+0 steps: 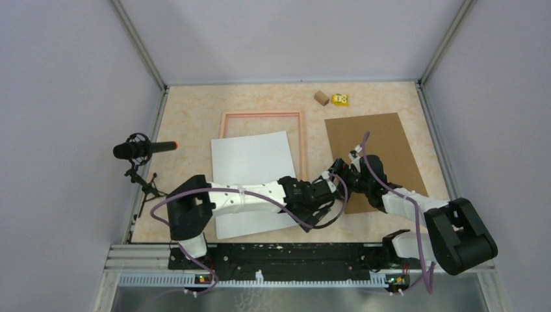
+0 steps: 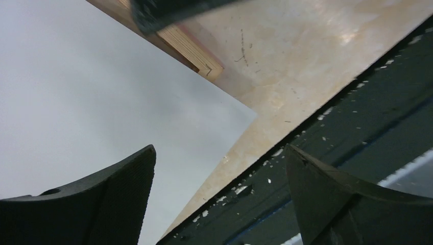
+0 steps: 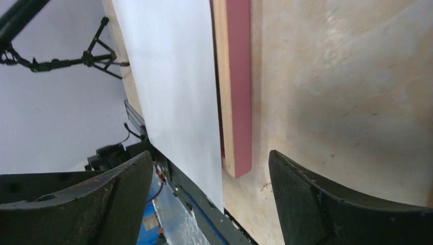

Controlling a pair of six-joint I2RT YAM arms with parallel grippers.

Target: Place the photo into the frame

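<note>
Beige surface (image 1: 188, 117) carries the photo (image 1: 250, 159), white back up, overlapping the frame (image 1: 262, 114), with left hand (image 2: 219, 150) and right hand (image 3: 209, 153) both spread apart, empty.

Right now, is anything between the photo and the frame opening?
No loose object. The photo lies white side up, skewed across the frame's near rail, partly outside. The left arm stretches over its near part.

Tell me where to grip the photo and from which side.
Take the photo by its near right corner, coming from the right: it lies flat, but that edge rides over the frame rail, probably leaving a gap for a finger.
</note>
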